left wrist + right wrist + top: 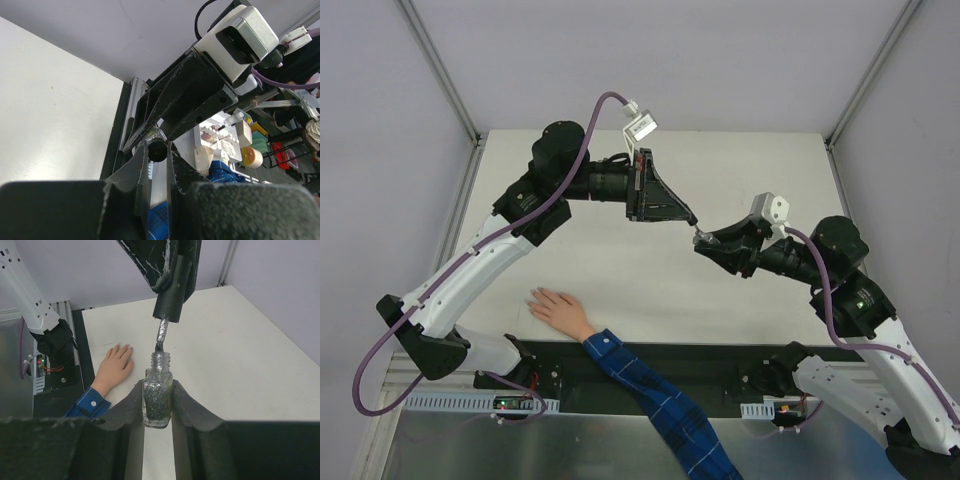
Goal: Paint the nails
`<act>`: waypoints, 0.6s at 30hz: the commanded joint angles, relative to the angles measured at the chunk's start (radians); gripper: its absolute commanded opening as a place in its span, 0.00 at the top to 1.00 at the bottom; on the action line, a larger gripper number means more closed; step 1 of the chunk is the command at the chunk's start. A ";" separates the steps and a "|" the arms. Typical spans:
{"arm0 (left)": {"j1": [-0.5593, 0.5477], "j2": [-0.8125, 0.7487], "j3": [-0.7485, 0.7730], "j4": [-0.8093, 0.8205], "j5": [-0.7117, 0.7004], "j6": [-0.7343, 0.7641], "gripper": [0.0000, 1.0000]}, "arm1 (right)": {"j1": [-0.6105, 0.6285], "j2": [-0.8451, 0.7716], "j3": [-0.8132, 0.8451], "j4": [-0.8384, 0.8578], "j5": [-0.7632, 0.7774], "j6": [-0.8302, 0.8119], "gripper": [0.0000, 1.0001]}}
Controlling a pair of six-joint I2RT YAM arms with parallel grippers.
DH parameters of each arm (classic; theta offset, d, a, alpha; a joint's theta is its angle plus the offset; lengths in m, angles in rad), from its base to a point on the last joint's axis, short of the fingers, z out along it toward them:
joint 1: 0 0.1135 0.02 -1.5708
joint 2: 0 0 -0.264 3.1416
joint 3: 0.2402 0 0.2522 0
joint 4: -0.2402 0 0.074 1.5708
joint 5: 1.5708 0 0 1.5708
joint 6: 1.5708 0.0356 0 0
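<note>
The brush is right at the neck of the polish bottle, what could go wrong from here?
The brush in the left hand sits at the neck of the open bottle; a sideways pull might tip it in the right hand. The pale hand lies off to the side, so polish may drip on the table on the way. Its nails are tiny, so smearing skin seems likely.

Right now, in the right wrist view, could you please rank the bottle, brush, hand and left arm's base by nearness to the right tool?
1. Bottle: clamped in the tool.
2. Brush: tip at its neck.
3. Hand: on the table, left.
4. Left arm's base: far left.
</note>
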 commanded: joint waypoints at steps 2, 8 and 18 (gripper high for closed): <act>-0.013 -0.014 -0.012 0.060 0.004 -0.009 1.00 | 0.006 -0.006 0.004 0.077 -0.022 -0.006 1.00; -0.013 -0.029 -0.018 0.060 -0.016 0.004 1.00 | 0.007 -0.016 -0.004 0.080 -0.021 -0.008 0.99; -0.013 -0.023 -0.018 0.059 -0.010 0.001 1.00 | 0.011 -0.024 -0.006 0.077 -0.010 -0.011 1.00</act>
